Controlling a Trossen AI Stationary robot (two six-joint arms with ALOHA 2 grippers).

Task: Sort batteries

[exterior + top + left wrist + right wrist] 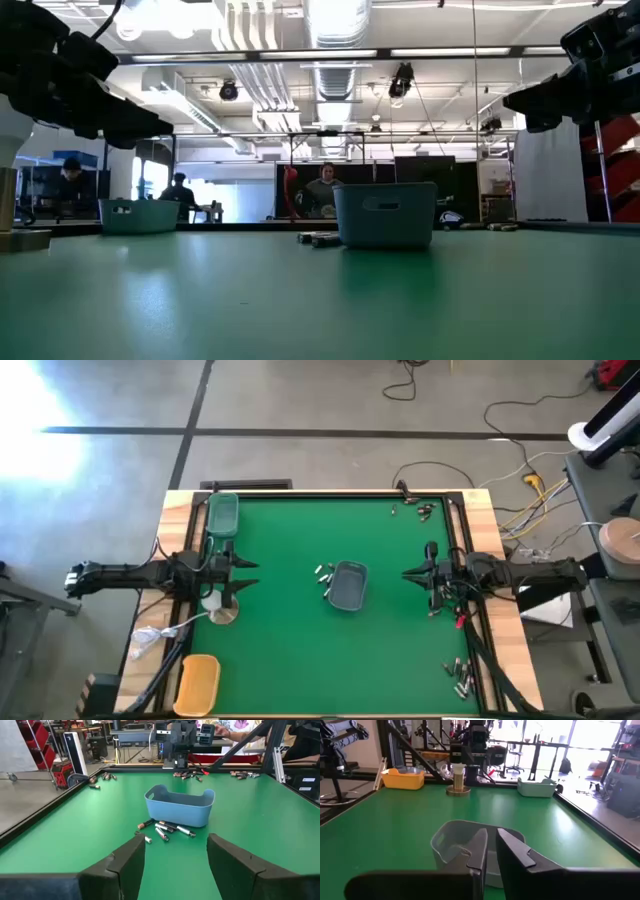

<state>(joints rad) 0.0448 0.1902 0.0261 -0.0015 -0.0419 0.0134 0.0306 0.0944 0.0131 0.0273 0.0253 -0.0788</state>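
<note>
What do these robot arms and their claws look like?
Both arms are dark, nearly black, built of chunky jointed segments. The left arm and right arm each end in a two-finger gripper: left gripper, right gripper. The fingers are flat, wedge-shaped dark slabs with no visible markings. Thin cables trail by each arm's base.

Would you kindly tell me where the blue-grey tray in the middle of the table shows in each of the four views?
High view: blue-grey tray at the mat's centre, loose batteries beside it.
Low view: just right of centre, batteries on its left.
Left wrist view: upper middle, batteries in front.
Right wrist view: lower middle, partly behind the right claw.
Shared landmark: the tray's handle cut-outs.
</note>
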